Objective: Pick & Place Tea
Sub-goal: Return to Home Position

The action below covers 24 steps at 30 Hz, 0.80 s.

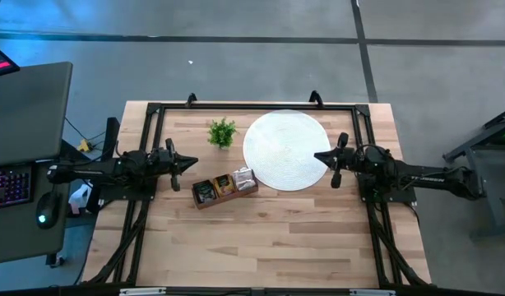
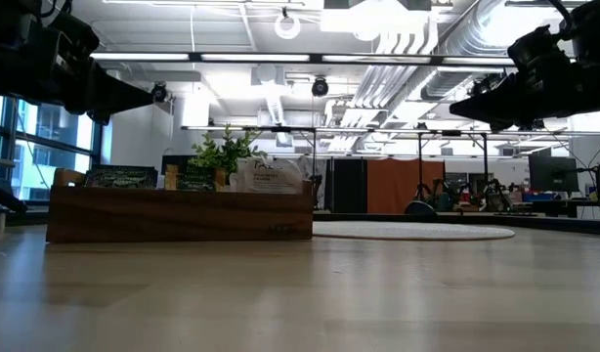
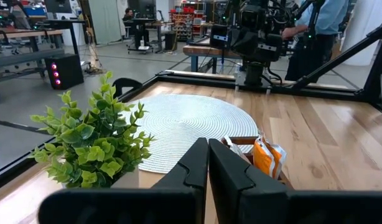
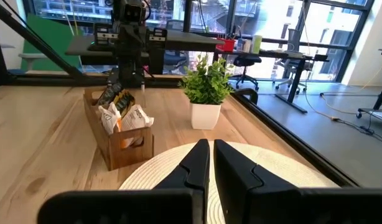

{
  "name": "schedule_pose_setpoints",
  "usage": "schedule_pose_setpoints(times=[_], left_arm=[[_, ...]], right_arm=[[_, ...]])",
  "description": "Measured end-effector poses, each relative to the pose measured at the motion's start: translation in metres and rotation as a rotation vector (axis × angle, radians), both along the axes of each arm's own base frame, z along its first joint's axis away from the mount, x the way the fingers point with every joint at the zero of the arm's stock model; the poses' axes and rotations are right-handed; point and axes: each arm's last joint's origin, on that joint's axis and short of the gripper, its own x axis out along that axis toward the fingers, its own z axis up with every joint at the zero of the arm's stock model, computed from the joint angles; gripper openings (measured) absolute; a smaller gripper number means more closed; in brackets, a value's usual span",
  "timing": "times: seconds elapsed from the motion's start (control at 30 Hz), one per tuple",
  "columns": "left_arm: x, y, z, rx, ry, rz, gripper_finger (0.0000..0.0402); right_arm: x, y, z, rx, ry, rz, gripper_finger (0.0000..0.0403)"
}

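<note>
Setting: robotics lab in an open industrial hall; polished concrete floor (image 1: 236, 66) surrounds a wooden table (image 1: 277, 247) ringed by a black metal frame (image 1: 252, 107); a dark robot arm is mounted at each side, left arm (image 1: 104, 168), right arm (image 1: 417, 174); side desk (image 1: 30, 107) carries a backlit keyboard (image 1: 7, 185) and a glowing mouse (image 1: 43, 218); exposed ducts (image 2: 427, 39) and strip lights (image 2: 251, 57) overhead; more workbenches (image 3: 206, 51), a computer tower (image 3: 63, 70) with red lights, and a person (image 3: 331, 15) standing behind the table; tall windows (image 4: 290, 25) along one side.
</note>
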Motion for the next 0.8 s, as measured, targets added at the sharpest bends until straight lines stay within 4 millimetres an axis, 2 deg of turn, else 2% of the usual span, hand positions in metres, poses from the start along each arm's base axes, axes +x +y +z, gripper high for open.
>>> schedule_pose_setpoints(times=[0.8], left_arm=[[0.0000,0.0000,0.0000,0.000,0.000,0.000,0.0010]], right_arm=[[0.0000,0.0000,0.0000,0.000,0.000,0.001,0.0020]])
